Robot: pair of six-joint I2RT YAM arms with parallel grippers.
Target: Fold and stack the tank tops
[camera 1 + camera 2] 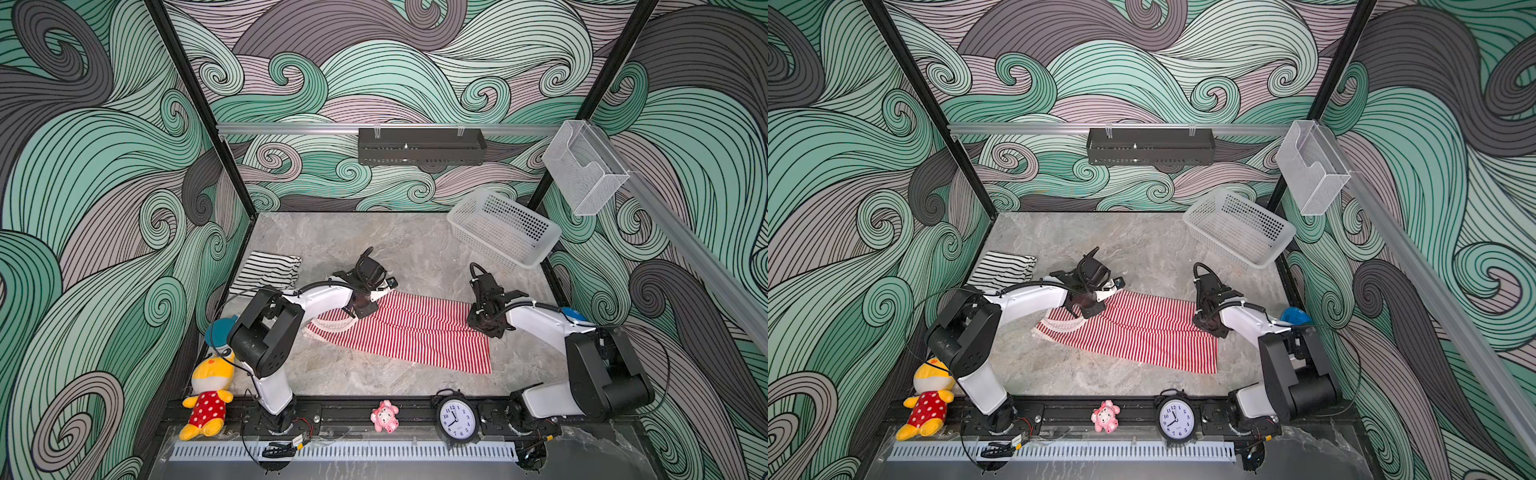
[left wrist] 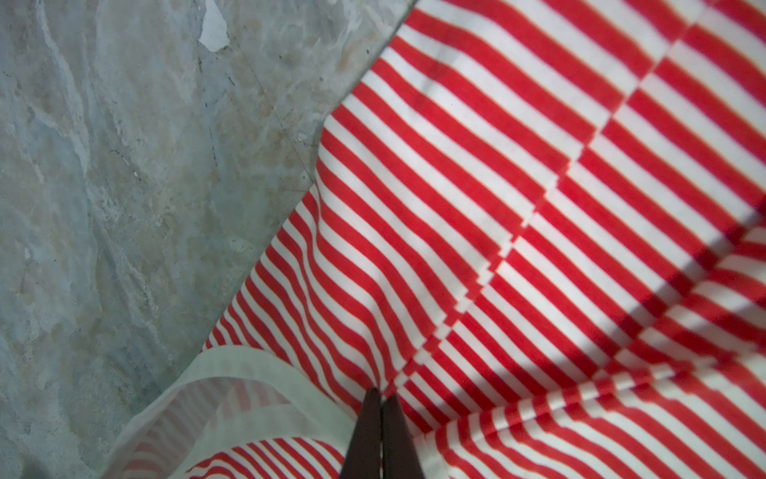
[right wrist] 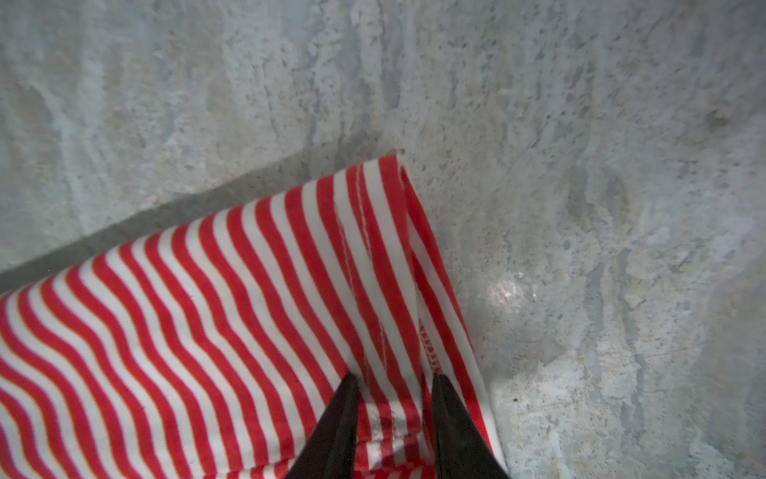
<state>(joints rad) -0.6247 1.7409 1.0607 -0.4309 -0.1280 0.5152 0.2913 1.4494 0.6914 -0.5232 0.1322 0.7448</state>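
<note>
Pinching red-and-white striped knit tank top (image 1: 415,332): left pincer (image 2: 380,394) clamped near neckline end; right pincer (image 3: 391,379) straddles hem corner, grip unclear; long axis runs between them.

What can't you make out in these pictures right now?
- Left gripper: hidden under its wrist in both top views.
- Right gripper: jaws straddle the hem of the red-and-white tank top; right wrist view leaves the grip unclear.
- Blue object: mostly behind the right arm, both top views.
</note>
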